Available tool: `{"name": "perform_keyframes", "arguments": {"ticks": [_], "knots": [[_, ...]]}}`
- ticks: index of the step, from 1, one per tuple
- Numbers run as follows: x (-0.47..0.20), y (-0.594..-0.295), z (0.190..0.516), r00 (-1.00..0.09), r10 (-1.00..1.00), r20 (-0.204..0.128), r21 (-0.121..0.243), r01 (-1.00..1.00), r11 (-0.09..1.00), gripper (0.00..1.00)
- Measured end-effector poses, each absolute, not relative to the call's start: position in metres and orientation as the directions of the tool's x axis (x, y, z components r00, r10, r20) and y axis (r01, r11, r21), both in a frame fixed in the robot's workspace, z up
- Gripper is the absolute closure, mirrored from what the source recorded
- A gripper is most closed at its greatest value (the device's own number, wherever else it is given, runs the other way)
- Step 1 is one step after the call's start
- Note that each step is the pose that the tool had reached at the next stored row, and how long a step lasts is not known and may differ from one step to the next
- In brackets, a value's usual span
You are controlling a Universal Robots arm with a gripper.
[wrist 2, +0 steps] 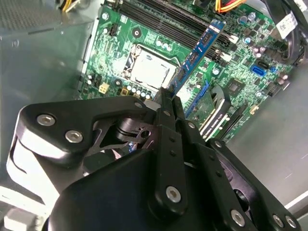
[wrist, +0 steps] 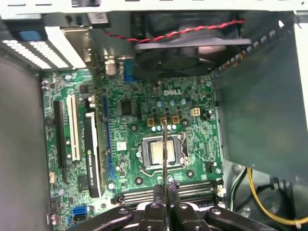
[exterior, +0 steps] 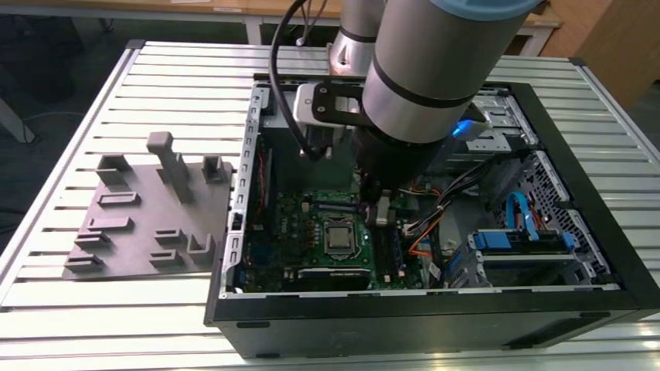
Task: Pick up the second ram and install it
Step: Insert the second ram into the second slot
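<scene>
Clamping the second ram (wrist 2: 195,57) by one end, my pincer (wrist 2: 167,98) is closed on it above the motherboard (wrist: 130,125), near the processor (wrist: 159,153); light, stiff and fragile, I judge, best gripped by its bare edges.

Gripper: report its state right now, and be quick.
Gripper: shut on the second ram, holding it over the motherboard.

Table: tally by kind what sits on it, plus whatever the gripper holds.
Computer case: 1
Grey fixture plate: 1
Memory stick, held in the gripper: 1
Total: 3
</scene>
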State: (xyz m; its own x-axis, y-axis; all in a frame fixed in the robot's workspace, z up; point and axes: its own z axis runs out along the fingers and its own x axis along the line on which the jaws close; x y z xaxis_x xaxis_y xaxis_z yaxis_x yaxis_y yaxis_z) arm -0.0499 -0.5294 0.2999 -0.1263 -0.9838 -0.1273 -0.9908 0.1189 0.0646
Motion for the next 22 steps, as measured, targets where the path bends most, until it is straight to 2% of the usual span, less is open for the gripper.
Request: {"name": "perform_keyframes", "arguments": {"ticks": [22], "knots": [[-0.0499,-0.5294,0.2995,-0.371,-0.92,-0.127,0.065,-0.929,0.365,0.86]]}}
